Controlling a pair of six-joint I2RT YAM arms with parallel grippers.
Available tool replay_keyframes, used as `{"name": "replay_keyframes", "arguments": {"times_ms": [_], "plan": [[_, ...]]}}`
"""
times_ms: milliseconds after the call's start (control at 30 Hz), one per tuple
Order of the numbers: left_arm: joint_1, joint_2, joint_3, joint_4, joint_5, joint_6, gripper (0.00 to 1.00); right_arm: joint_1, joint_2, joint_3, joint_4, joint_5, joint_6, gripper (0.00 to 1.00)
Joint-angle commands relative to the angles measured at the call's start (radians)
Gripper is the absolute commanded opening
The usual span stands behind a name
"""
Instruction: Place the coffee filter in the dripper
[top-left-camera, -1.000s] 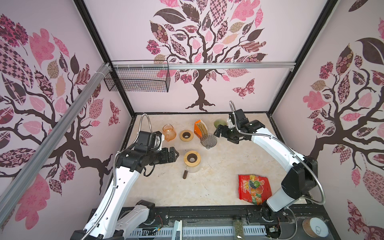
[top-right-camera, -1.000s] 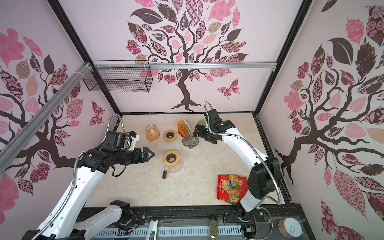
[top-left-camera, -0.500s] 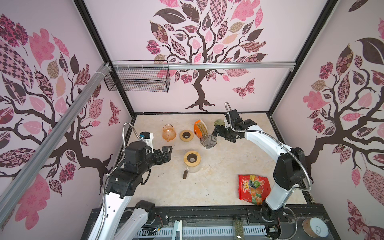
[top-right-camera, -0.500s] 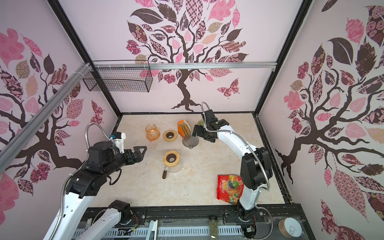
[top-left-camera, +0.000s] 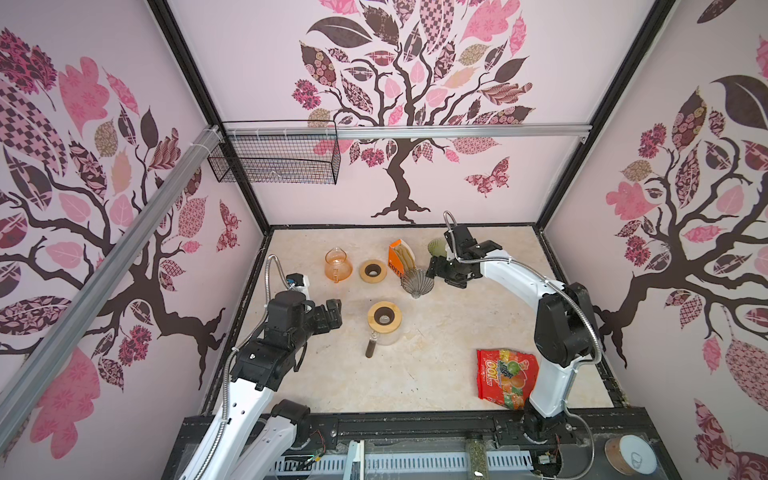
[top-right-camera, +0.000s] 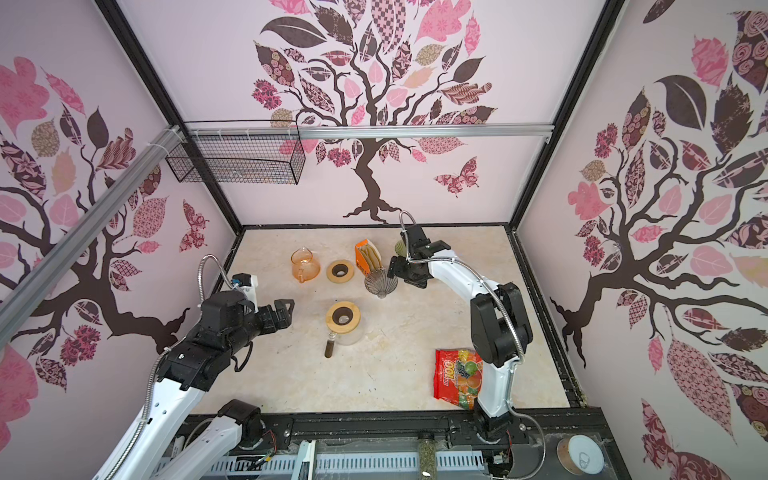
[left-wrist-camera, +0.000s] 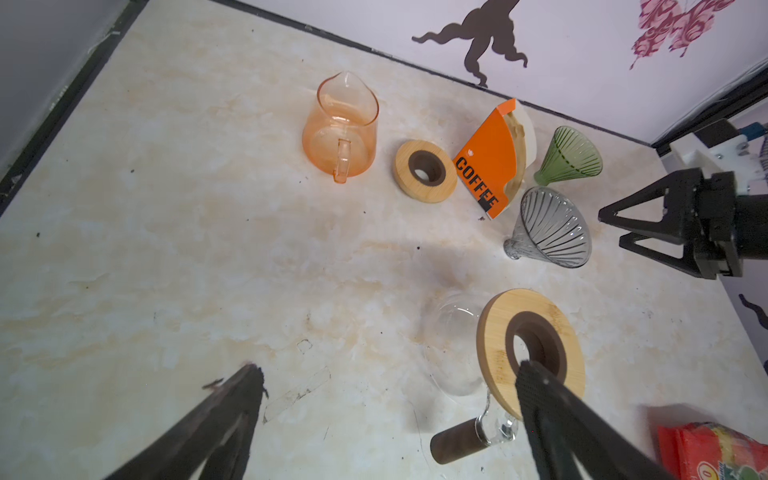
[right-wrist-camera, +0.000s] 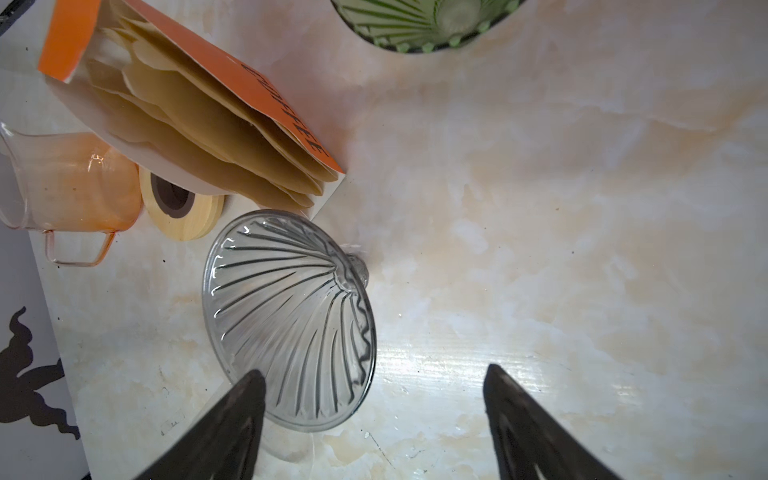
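Right pincer (right-wrist-camera: 374, 372) of mine stands wide and empty, close by the tipped glass dripper (right-wrist-camera: 291, 316); the filters (right-wrist-camera: 187, 124) all sit in their box (right-wrist-camera: 266, 95), so I judge nothing is done yet.

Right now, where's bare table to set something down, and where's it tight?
Free: the table between the clear carafe and the candy bag, and the front strip from the left arm to that bag. Crowded: the back row, orange pitcher, wooden ring, filter box, grey dripper, green dripper, with the right gripper alongside.
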Motion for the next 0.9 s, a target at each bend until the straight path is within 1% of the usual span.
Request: {"name": "replay_keyframes", "arguments": {"times_ms": [0,133,267,333,500,733,867], "plan": [[-0.002,-0.049,-0.049,0.039,0.029,-0.002,0.98,0.000,0.039,0.007,-0.018,-0.037,-0.010,0.76],[-0.002,-0.057,-0.076,0.097,0.137,0.011,0.98,0.000,0.050,-0.002,-0.003,-0.056,-0.010,0.65],[-0.002,-0.031,-0.117,0.169,0.247,0.000,0.98,-0.001,0.070,0.005,0.005,-0.067,-0.006,0.53],[-0.002,-0.016,-0.115,0.178,0.294,0.013,0.98,0.000,0.085,0.010,0.001,-0.072,-0.002,0.49],[-0.002,-0.028,-0.109,0.162,0.237,0.008,0.98,0.000,0.102,0.011,0.009,-0.082,0.005,0.45],[-0.002,-0.025,-0.105,0.164,0.245,0.005,0.98,0.002,0.110,0.004,0.013,-0.100,0.012,0.31],[-0.002,-0.022,-0.104,0.163,0.245,0.002,0.98,0.004,0.114,0.002,0.017,-0.104,0.020,0.27]]}}
